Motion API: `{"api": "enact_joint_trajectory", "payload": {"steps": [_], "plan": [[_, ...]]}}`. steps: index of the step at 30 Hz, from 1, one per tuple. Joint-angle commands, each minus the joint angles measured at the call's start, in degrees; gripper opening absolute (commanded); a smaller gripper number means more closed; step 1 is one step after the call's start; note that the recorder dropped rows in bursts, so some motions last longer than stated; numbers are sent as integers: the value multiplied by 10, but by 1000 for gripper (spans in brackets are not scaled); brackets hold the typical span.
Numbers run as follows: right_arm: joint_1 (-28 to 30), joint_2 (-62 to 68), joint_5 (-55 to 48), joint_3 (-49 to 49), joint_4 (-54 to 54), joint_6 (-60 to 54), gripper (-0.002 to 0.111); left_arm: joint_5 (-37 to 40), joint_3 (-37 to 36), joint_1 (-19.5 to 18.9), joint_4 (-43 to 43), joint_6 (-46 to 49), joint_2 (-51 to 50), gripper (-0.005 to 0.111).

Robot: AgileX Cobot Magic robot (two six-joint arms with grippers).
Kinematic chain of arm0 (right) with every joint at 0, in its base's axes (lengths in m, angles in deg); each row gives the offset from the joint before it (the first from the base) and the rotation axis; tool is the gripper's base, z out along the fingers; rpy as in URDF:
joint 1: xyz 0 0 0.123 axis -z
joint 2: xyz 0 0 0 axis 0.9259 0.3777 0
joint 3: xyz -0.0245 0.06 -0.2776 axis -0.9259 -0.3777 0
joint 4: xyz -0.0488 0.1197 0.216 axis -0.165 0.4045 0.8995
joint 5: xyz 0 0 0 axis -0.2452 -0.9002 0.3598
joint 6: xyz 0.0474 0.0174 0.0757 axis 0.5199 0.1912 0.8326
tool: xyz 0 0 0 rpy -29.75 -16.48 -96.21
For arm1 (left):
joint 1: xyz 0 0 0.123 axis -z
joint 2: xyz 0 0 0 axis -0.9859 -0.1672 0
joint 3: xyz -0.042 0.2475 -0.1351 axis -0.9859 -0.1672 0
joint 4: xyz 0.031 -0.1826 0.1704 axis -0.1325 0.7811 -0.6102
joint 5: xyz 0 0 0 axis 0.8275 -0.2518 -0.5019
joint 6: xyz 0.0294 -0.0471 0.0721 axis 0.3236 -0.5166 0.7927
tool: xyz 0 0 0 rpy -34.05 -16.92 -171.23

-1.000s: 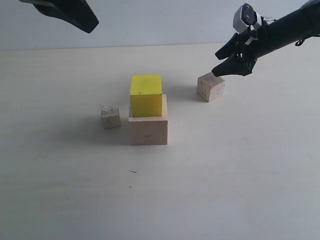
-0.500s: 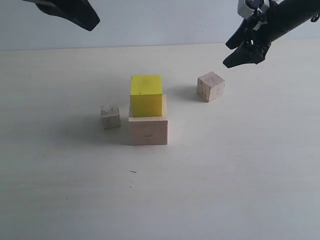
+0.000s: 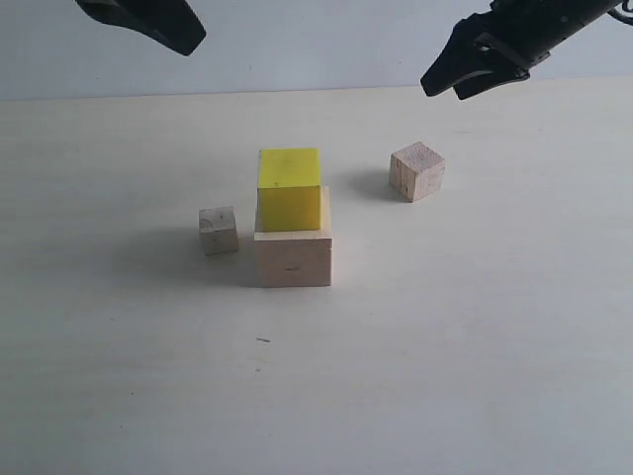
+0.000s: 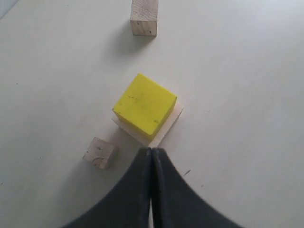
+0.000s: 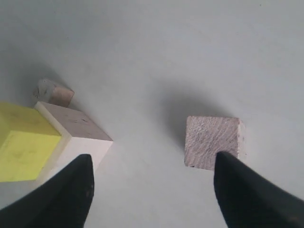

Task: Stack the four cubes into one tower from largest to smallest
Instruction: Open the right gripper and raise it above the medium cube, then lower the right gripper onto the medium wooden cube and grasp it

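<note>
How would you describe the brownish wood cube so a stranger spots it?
In the exterior view, find the yellow cube stacked on the large pale wood cube. The brownish wood cube sits alone to the stack's right and farther back. It is clearly bigger than the smallest cube, which sits left of the stack.

No readable text, label or number anywhere.

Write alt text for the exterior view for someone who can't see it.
On a pale table, a yellow cube sits on a large pale wood cube, the smallest pale cube beside it on the left and a brownish cube apart at back right. The left gripper hangs shut above, the right gripper open.
</note>
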Motion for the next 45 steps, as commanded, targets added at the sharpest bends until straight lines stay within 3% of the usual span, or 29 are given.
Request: {"api": "enact_joint_trajectory", "payload": {"steps": [1,14,19,26,35,39,45], "plan": [[0,-3,-3,-1,6,11,68,-5,-3,-2,15,3,4,0],[-27,-2,-3,-1,30,26,68,-1,-3,-2,17,3,4,0],[-64,-2,-3,-1,-45,27,67,-1,-3,-2,17,3,4,0],[-116,-2,4,-1,-139,74,51,-2,-3,-2,16,3,4,0],[-121,-3,40,-1,-217,85,68,-1,-3,-2,16,4,4,0],[-121,-3,125,-1,-234,125,71,-1,-3,-2,16,6,4,0],[-121,0,157,-1,-246,126,70,-1,-3,-2,17,6,4,0]]}}
